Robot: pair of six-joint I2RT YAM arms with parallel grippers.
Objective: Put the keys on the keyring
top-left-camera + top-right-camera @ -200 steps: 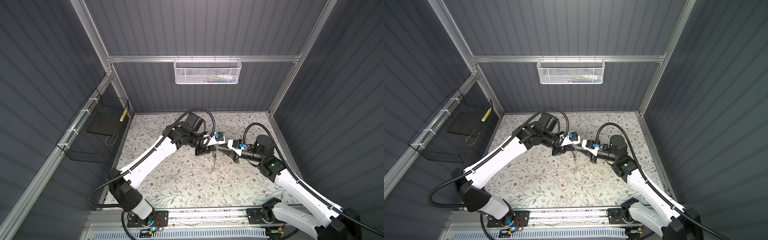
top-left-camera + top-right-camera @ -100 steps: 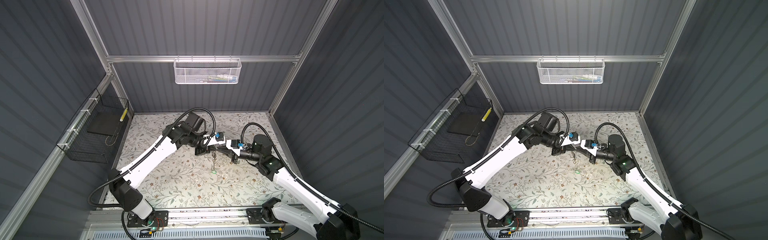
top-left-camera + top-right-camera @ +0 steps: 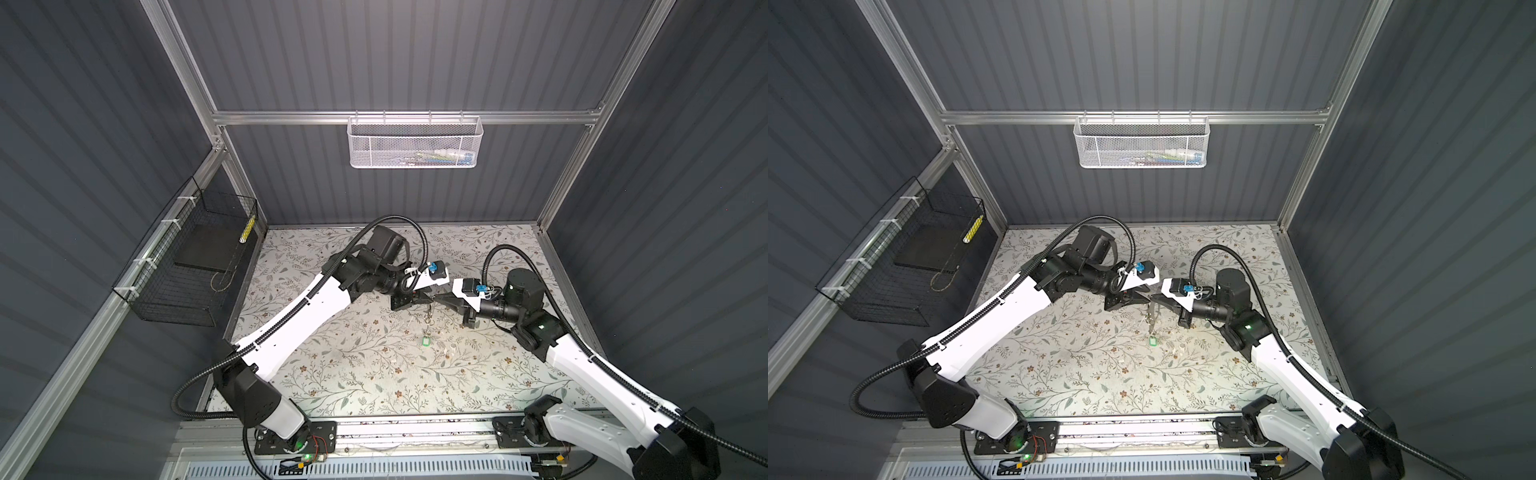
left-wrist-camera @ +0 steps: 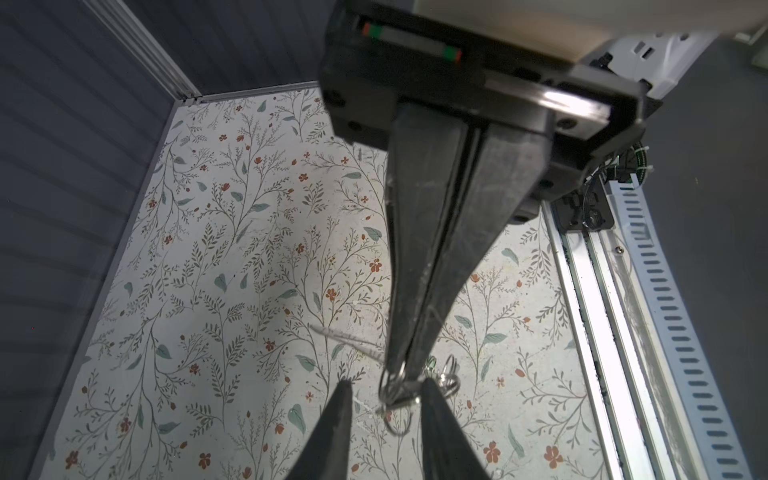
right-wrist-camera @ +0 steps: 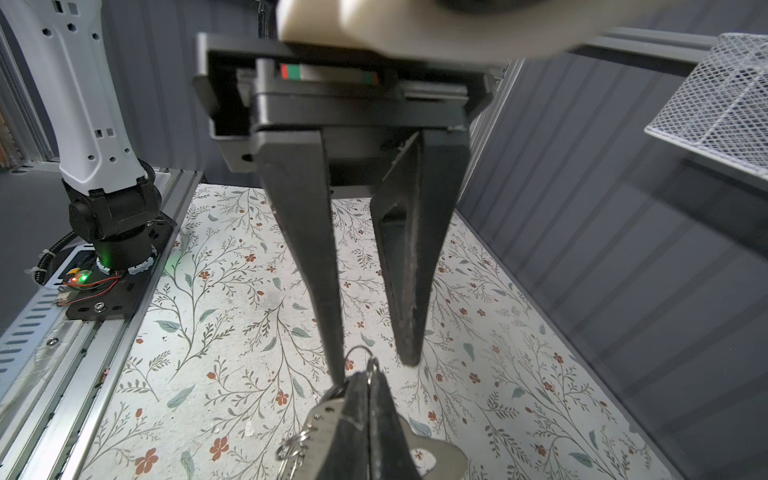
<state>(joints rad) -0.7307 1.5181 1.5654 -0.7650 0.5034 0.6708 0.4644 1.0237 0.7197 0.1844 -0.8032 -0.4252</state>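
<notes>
The keyring (image 5: 441, 454) is a flat grey plate held above the floral table, with small metal rings (image 5: 294, 446) dangling from one edge. My right gripper (image 5: 369, 376) is shut on it. In the left wrist view the rings (image 4: 397, 388) bunch at the right gripper's tip. My left gripper (image 4: 386, 388) is open, its fingers (image 5: 328, 291) standing on either side of the plate's end without pinching it. In both top views the two grippers meet tip to tip (image 3: 431, 297) at mid-table. A green tag (image 3: 425, 341) (image 3: 1153, 341), one of the keys, hangs below on a chain of rings.
A white mesh basket (image 3: 415, 141) hangs on the back wall. On the left wall is a black wire basket (image 3: 195, 266). A metal rail (image 3: 415, 428) with both arm bases runs along the front. The floral table (image 3: 353, 374) lies under the grippers.
My left gripper has opened and let go of the keyring. The right gripper has moved in a little and closed on it.
</notes>
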